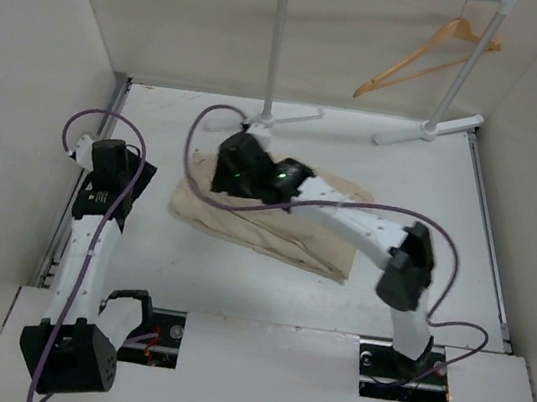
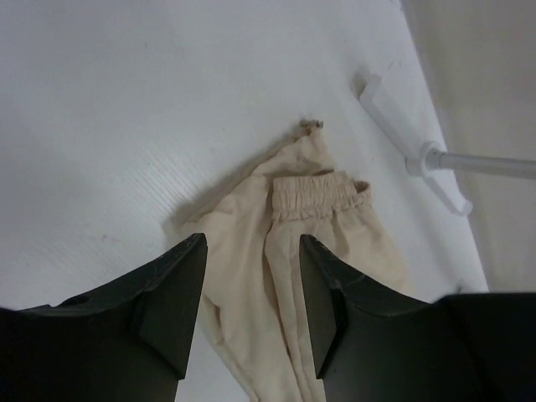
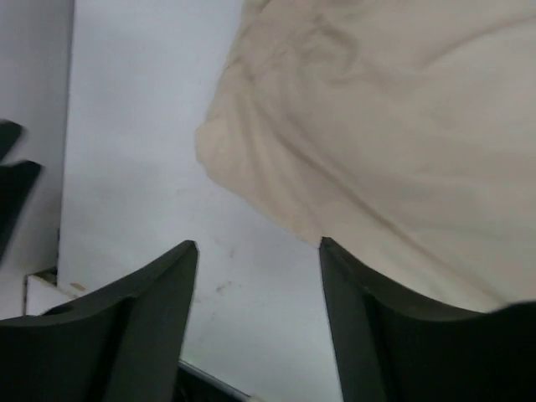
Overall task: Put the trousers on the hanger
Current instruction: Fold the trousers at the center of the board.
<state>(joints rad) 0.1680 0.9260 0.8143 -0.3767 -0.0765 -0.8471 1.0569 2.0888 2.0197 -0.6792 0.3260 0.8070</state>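
The beige trousers (image 1: 284, 232) lie folded and wrinkled on the middle of the table. In the left wrist view their elastic waistband end (image 2: 314, 197) lies just beyond my fingertips. My left gripper (image 2: 251, 268) is open and empty, hovering at the trousers' left end (image 1: 142, 180). My right gripper (image 3: 258, 247) is open and empty, reaching across the trousers (image 3: 394, 126) to their far left edge (image 1: 224, 172); bare table shows between its jaws. The wooden hanger (image 1: 427, 55) hangs by its hook from the rail at the back right, away from both grippers.
The white garment rail (image 1: 275, 50) stands at the back, its feet (image 1: 291, 118) on the table close behind the trousers; one foot shows in the left wrist view (image 2: 402, 134). Walls enclose the table on three sides. Purple cables loop over both arms.
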